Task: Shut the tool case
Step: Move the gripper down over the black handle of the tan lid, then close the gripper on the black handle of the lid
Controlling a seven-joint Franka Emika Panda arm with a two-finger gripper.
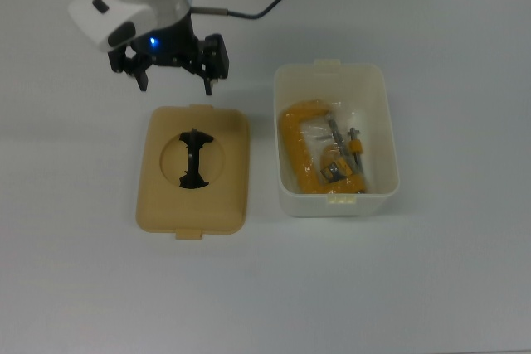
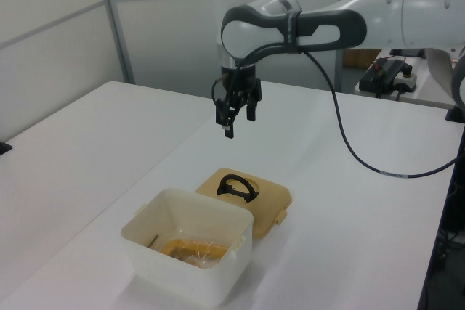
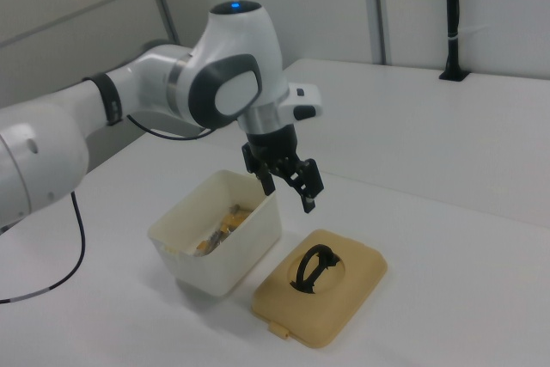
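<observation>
- The gripper point(image 1: 175, 84) is hanging above the table with its two black fingers point(image 1: 208, 82) spread wide apart, gripping nothing and touching nothing.
- In the top view it is sitting just past the lid's far edge; in the right view point(image 3: 288, 191) it is showing clear air between the fingertips and the lid below.
- The tan lid point(image 1: 193, 170) is lying flat on the table, recess side up, with its black handle point(image 1: 195, 159) standing across the round recess.
- The white tub point(image 1: 334, 138) of the tool case is sitting open just beside the lid, at the top view's right, the two apart and not touching.
- Inside the tub a yellow C-clamp point(image 1: 311, 151) is lying with some small metal parts beside it.
- The white table point(image 1: 431, 271) is carrying only the tub and lid in view.
- A black cable point(image 2: 349, 147) is trailing from the arm across the left view's right side.
- Pale wall panels point(image 2: 51, 41) are standing behind the table in the left view, and a dark upright post point(image 3: 453, 19) is standing at the far edge in the right view.
</observation>
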